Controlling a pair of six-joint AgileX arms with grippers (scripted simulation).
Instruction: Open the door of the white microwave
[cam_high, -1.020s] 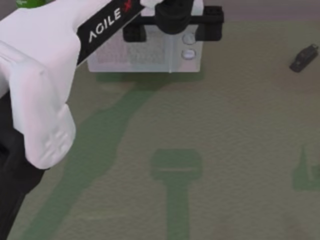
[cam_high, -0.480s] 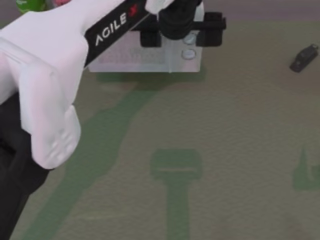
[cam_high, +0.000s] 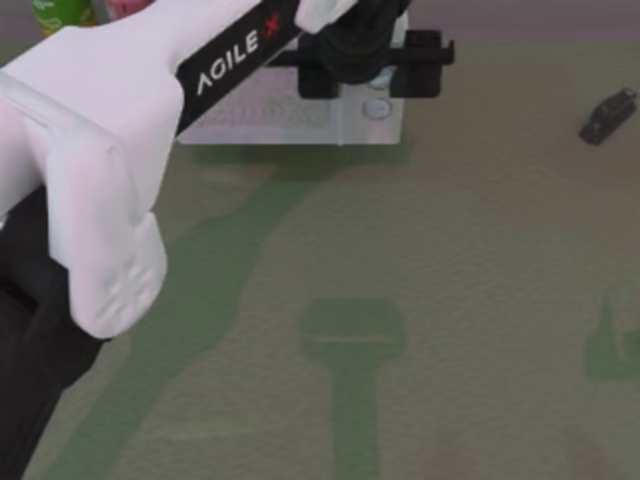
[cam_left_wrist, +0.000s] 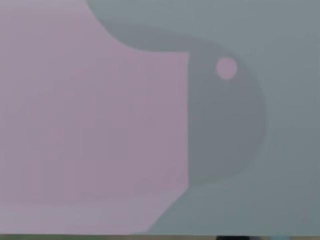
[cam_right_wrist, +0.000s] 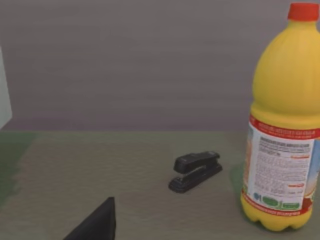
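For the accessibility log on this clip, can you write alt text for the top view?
From above, the left arm reaches across the table to the white microwave at the far edge, its dark left gripper over the front by the two knobs. A black stapler lies far right on the olive table; the right arm is out of view.

White microwave (cam_high: 300, 118) at table's far edge (left-centre); mesh-windowed door (cam_high: 255, 112) facing forward, apparently shut.
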